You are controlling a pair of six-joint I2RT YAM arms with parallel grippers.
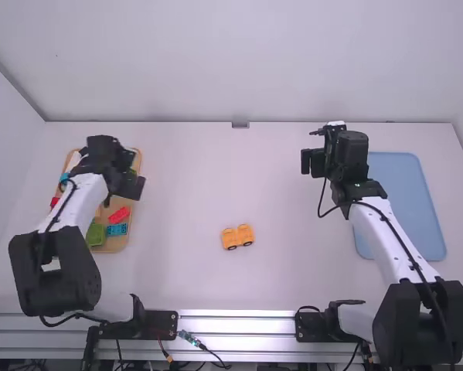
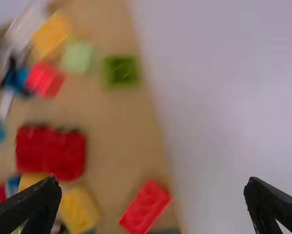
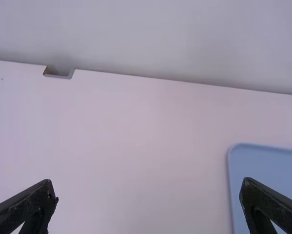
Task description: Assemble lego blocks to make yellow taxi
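Tool at left (image 1: 131,173) hangs spread wide, empty, above a tan rectangular tray (image 1: 117,244). Tool at right (image 1: 311,161) gapes, also empty.

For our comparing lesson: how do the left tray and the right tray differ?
The left tray is tan; the right tray is blue. The left gripper hangs over the left tray's edge; the right gripper hangs beside the right tray. Both trays have rounded corners.
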